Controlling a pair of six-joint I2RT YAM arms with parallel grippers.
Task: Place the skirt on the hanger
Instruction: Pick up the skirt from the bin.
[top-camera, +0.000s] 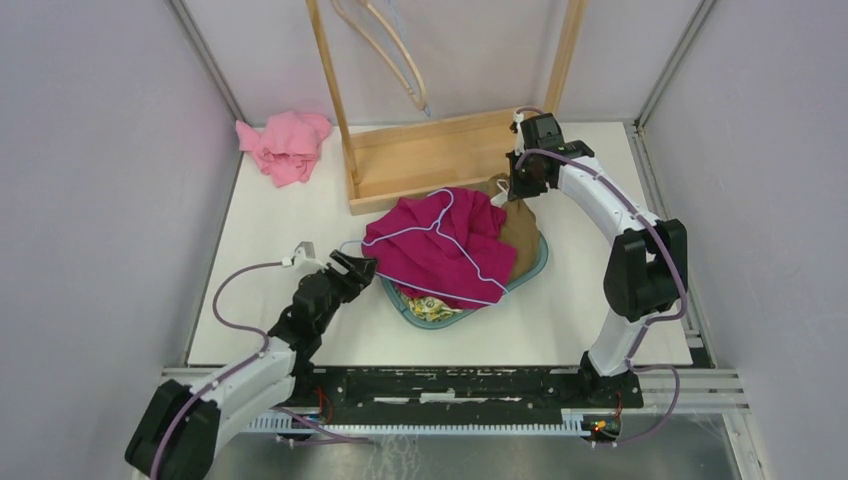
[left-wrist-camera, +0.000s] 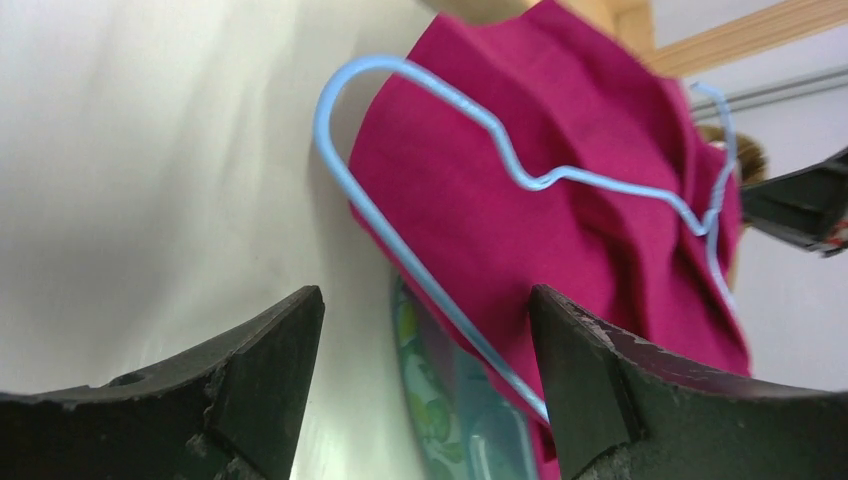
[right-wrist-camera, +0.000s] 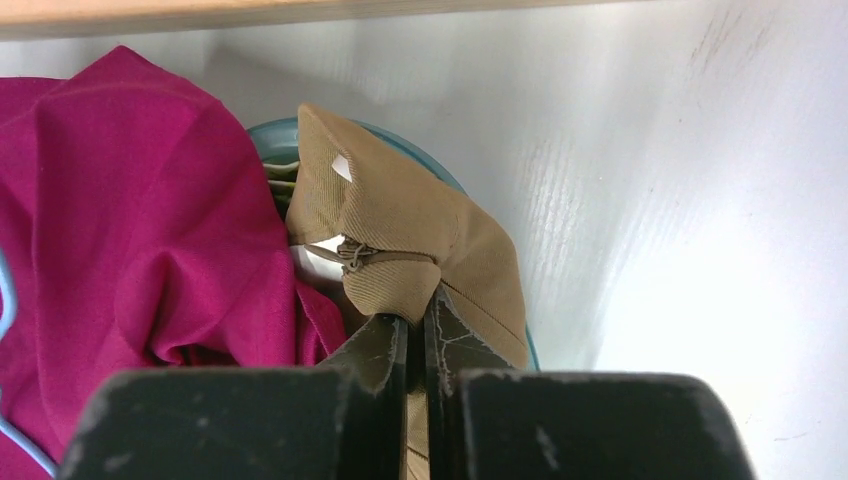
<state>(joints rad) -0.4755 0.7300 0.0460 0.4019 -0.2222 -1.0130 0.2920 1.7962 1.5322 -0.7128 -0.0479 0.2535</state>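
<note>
A teal basket (top-camera: 537, 266) in the middle of the table holds a heap of clothes. On top lies a magenta garment (top-camera: 420, 255) with a light-blue wire hanger (top-camera: 470, 262) resting across it. At the basket's far right edge a tan skirt (top-camera: 522, 240) bulges out. My right gripper (top-camera: 515, 190) is shut on a fold of that tan skirt (right-wrist-camera: 400, 220), the cloth pinched between the fingertips (right-wrist-camera: 440, 330). My left gripper (top-camera: 355, 268) stands open at the basket's left rim. The hanger (left-wrist-camera: 505, 155) wire runs just ahead of its right finger, untouched.
A wooden rack with a tray base (top-camera: 430, 150) and two upright posts stands behind the basket, with wooden hangers (top-camera: 395, 50) hanging from it. A crumpled pink cloth (top-camera: 285, 145) lies at the far left corner. Walls close in the table on three sides.
</note>
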